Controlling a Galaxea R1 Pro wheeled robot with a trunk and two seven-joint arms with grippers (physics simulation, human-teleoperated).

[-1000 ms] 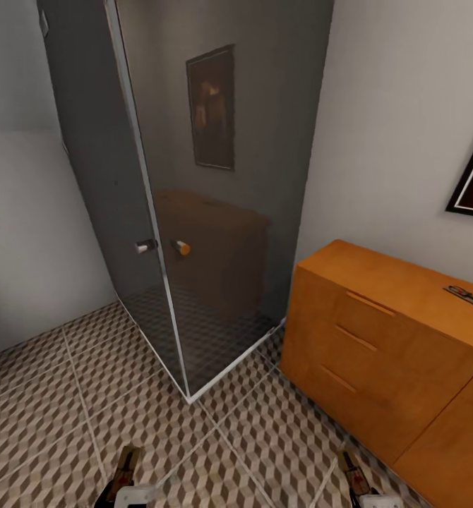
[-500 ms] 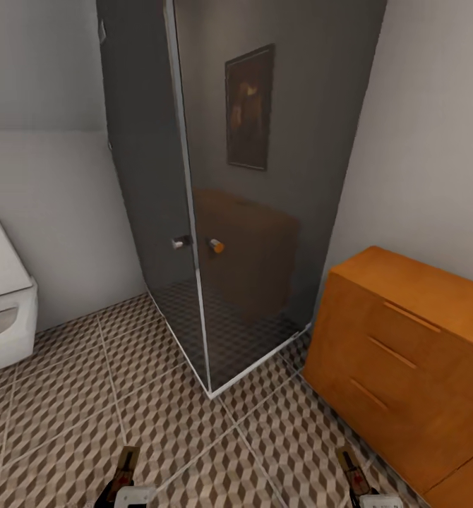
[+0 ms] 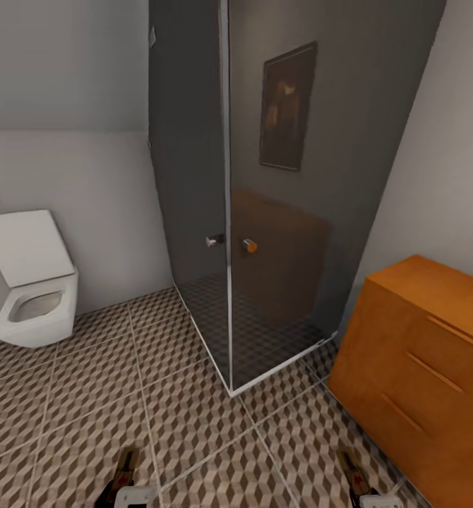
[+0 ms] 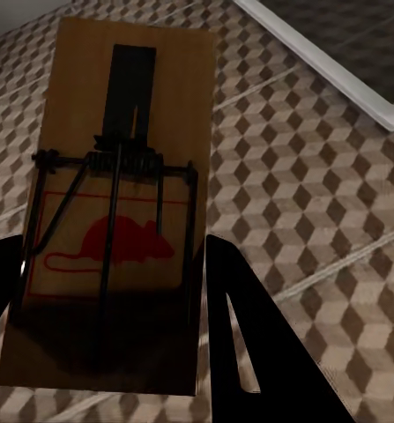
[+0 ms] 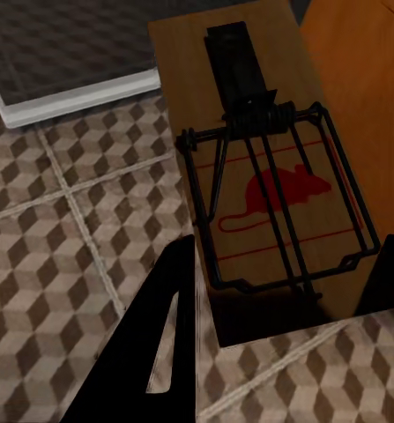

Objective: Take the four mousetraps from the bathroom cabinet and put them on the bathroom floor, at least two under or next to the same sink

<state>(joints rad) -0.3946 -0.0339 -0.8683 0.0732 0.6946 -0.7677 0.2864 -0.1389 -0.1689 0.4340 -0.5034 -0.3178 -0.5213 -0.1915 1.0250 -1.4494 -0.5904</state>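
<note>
My left gripper (image 3: pixel 126 482) sits at the head view's lower edge, shut on a mousetrap (image 3: pixel 129 462) that juts forward over the cube-patterned bathroom floor (image 3: pixel 74 416). In the left wrist view that mousetrap (image 4: pixel 117 203), a brown board with dark wire and a red mouse print, lies between the dark fingers (image 4: pixel 258 352). My right gripper (image 3: pixel 355 485) is likewise shut on a second mousetrap (image 3: pixel 348 466), seen close in the right wrist view (image 5: pixel 267 185), held flat above the tiles. The orange-brown cabinet (image 3: pixel 427 353) stands at the right.
A dark glass shower enclosure (image 3: pixel 279 212) with a white base rim fills the middle, its corner jutting toward me. A white square toilet (image 3: pixel 32 296) hangs on the left wall. Open tiled floor stretches between the toilet and the shower.
The camera has swung left: the toilet has come fully into view, and the cabinet has slid to the right edge. Both grippers still hold their mousetraps the same way.
</note>
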